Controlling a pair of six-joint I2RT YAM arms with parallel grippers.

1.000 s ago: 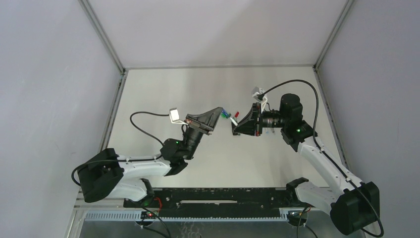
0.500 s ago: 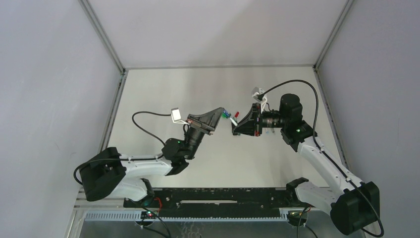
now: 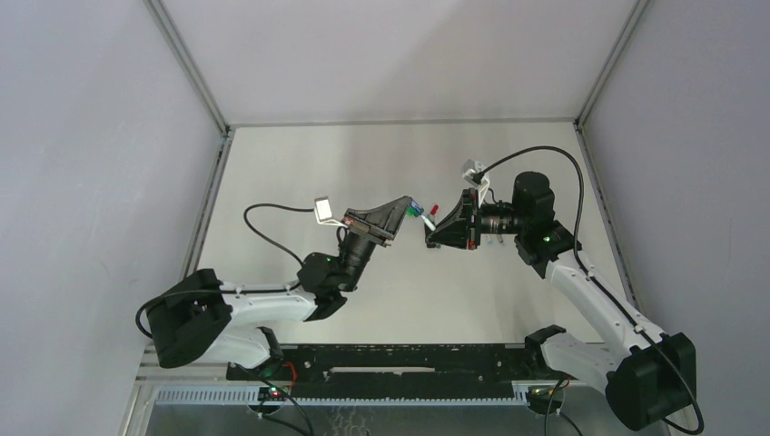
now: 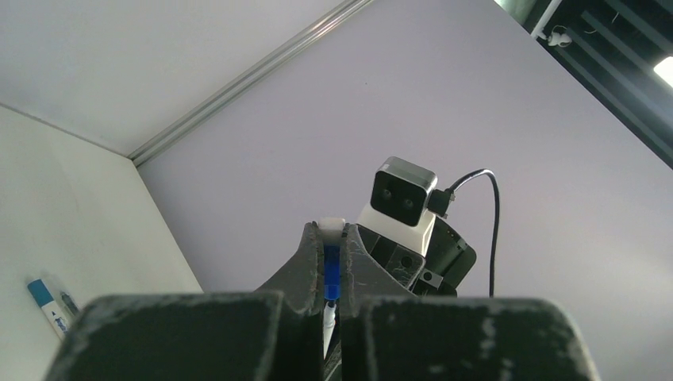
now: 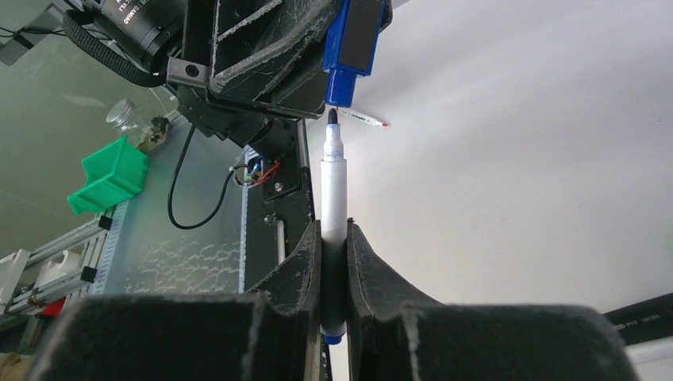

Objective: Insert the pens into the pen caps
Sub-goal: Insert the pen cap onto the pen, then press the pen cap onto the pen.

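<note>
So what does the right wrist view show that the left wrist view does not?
Only right wrist: the back end of the white pen. Both: the white pen clamped in the right end effector, its tip at the mouth of the blue cap, not yet inside. Only left wrist: a blue-ended pen lying on the table. Both: the blue cap, gripped by the left end effector.
</note>
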